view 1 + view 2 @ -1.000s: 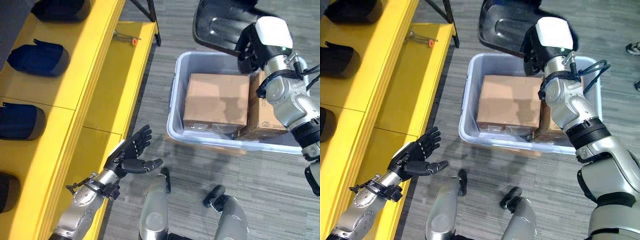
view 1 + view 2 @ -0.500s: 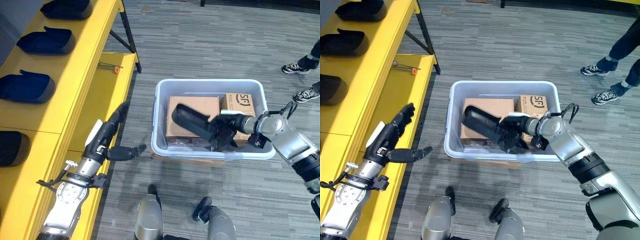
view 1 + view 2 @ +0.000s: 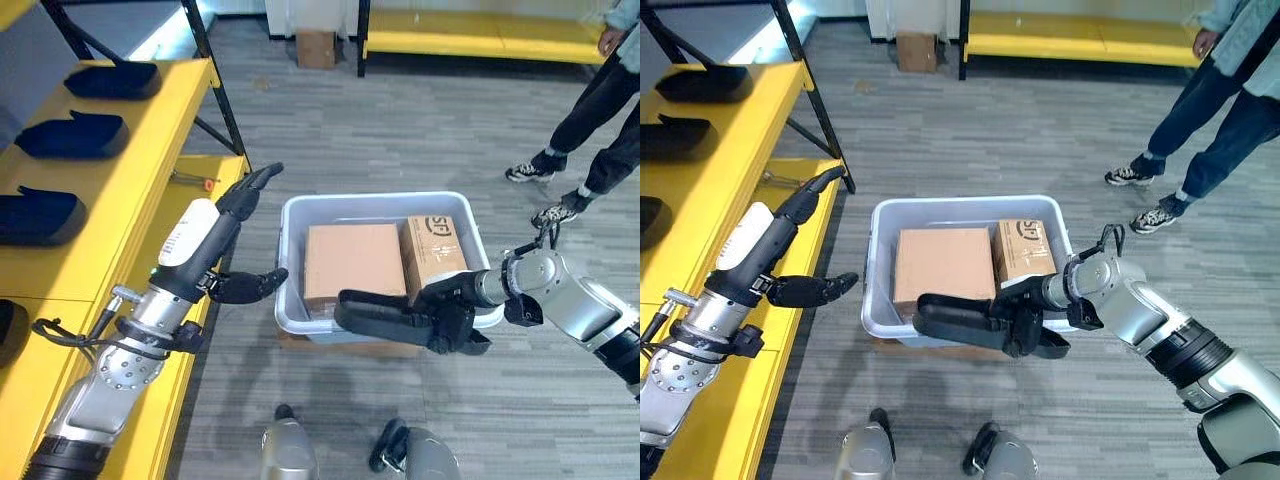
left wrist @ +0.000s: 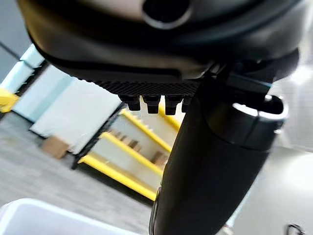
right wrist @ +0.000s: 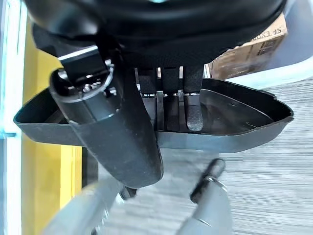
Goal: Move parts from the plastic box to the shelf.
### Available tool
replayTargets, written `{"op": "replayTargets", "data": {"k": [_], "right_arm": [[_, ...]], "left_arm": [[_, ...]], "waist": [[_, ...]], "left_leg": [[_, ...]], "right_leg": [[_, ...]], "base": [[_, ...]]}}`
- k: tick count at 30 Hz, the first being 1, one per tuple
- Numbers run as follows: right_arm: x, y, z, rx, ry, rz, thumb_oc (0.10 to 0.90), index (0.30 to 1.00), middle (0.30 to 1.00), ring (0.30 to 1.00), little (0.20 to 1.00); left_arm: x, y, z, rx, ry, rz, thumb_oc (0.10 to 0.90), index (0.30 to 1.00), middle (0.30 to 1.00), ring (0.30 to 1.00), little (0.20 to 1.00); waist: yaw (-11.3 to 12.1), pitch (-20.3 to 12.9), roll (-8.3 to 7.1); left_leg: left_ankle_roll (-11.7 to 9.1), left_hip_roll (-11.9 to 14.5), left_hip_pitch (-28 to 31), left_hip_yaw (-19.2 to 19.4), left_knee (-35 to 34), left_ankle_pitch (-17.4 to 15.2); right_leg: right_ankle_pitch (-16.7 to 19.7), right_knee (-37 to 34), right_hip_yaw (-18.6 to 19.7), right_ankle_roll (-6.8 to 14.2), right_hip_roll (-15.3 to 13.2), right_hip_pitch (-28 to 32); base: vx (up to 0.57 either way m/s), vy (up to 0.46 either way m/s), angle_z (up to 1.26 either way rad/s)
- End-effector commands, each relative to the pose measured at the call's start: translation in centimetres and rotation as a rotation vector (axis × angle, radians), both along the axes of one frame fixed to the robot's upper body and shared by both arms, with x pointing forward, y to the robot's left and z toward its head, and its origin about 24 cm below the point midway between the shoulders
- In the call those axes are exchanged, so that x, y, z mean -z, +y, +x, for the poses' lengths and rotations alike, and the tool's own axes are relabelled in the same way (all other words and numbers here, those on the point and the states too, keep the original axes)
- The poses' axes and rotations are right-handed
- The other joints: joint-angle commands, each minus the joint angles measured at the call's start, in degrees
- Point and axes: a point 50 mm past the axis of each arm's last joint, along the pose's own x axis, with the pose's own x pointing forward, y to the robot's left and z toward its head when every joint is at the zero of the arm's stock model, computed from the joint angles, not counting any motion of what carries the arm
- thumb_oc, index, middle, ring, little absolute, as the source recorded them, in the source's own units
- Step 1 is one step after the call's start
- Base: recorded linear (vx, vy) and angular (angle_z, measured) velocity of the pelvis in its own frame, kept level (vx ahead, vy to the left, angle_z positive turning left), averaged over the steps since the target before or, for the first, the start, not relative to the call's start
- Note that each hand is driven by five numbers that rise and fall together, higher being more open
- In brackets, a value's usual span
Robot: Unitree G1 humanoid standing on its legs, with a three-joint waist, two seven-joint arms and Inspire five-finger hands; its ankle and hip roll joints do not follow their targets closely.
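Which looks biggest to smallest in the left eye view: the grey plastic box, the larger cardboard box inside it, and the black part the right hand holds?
1. Grey plastic box.
2 and 3. Larger cardboard box and black part, pinched by the right hand: unsure, since the part sits nearer the camera and partly hidden.

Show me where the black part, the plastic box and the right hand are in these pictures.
black part (image 3: 375, 313), left eye view, on its upper rim.
plastic box (image 3: 290, 262), left eye view, on its left wall.
right hand (image 3: 1025, 310), right eye view, on the palm gripping the part.
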Motion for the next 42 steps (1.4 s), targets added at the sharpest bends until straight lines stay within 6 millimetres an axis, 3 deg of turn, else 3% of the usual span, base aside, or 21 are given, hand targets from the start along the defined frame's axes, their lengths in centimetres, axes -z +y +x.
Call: {"op": "replayTargets", "data": {"k": [1, 8, 16, 32, 42], "right_arm": [[-4.6, 3.1, 0.3, -0.204, -0.169, 0.012, 0.4, 0.3, 0.3, 0.3, 0.3], [-5.8, 3.9, 0.0, -0.305, -0.201, -0.022, 0.4, 0.3, 0.3, 0.3, 0.3], [-6.1, 4.7, -0.3, -0.367, -0.225, -0.038, 0.4, 0.3, 0.3, 0.3, 0.3], [-6.4, 3.0, -0.6, -0.364, -0.234, -0.053, 0.4, 0.3, 0.3, 0.3, 0.3], [-6.8, 4.2, -1.0, -0.429, -0.252, 0.005, 0.4, 0.3, 0.3, 0.3, 0.3]], "left_arm": [[-1.3, -1.8, -0.5, 0.178, -0.044, 0.075, 0.9, 1.0, 1.0, 1.0, 1.0], [0.6, -2.2, -0.5, 0.199, 0.048, 0.209, 0.9, 1.0, 1.0, 1.0, 1.0], [1.6, -2.0, -0.3, 0.203, 0.032, 0.408, 0.9, 1.0, 1.0, 1.0, 1.0], [2.4, 0.6, -1.0, 0.115, 0.039, 0.505, 0.9, 1.0, 1.0, 1.0, 1.0], [2.4, -1.4, -0.8, 0.21, -0.007, 0.459, 0.9, 1.0, 1.0, 1.0, 1.0]], "waist": [[-0.45, -6.86, -0.28], [-1.7, -7.02, 0.79], [-3.4, -7.4, 1.78], [-5.26, -7.41, 2.07], [-5.91, -7.89, 1.82]], "left_leg": [[-0.4, 3.01, -2.65, -4.31, -7.63, 8.04], [-0.75, 3.39, -1.87, -3.68, -8.5, 8.3], [-0.95, 4.2, -1.26, -2.32, -9.66, 9.15], [-1.57, 5.35, -0.22, 0.6, -10.46, 9.67], [-1.56, 5.73, -0.33, 1.28, -10.65, 9.8]], "right_leg": [[-8.2, 3.62, -0.99, 2.63, -1.17, 7.12], [-8.04, 4.17, 0.04, 3.16, -1.61, 6.02], [-7.21, 3.68, 0.93, 3.95, -2.12, 5.33], [-6.2, 2.96, 1.77, 4.84, -3.17, 4.18], [-5.91, 2.68, 1.88, 5.04, -3.13, 3.77]], "base": [[0.0, 0.0, 0.0], [-0.01, 0.021, -0.03], [0.0, 0.041, -0.07], [0.01, 0.024, -0.06], [0.0, 0.004, -0.02]]}}
